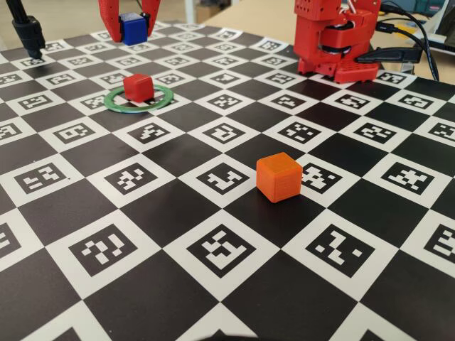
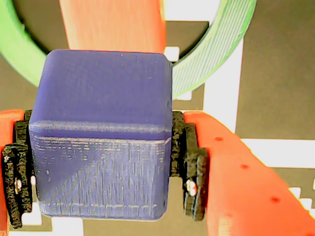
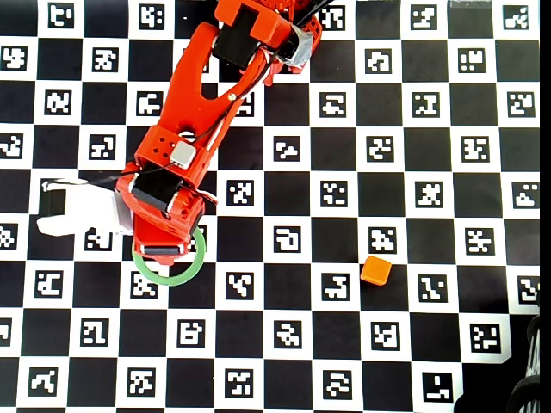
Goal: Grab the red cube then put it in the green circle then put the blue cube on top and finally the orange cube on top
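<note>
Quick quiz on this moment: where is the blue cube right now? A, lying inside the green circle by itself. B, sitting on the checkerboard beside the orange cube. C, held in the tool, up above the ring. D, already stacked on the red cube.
C: in the fixed view the blue cube is clamped in the tool up off the board, while the red cube sits alone inside the green circle.

Robotics lab bench: flat black-and-white checkerboard mat (image 1: 213, 298) printed with fiducial markers, red 3D-printed plastic robot arm base (image 1: 334, 39), black cables (image 1: 416, 35).
</note>
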`<control>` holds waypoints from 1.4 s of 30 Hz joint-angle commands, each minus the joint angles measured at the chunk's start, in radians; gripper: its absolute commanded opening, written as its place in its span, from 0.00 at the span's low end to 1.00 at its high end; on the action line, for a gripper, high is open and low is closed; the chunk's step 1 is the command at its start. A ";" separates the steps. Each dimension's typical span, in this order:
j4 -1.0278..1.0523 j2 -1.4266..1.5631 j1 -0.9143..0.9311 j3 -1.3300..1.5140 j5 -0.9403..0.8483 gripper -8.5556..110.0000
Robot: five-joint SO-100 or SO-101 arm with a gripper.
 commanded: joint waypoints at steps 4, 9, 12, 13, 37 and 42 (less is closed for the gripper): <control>0.017 0.058 0.028 -0.083 -0.011 0.14; 0.037 0.002 0.037 -0.149 -0.002 0.14; 0.037 -0.009 0.034 -0.155 0.006 0.14; 0.037 -0.012 0.032 -0.155 0.009 0.14; -0.020 -0.014 -0.038 -0.064 0.051 0.14; -0.038 -0.014 -0.035 -0.037 0.029 0.14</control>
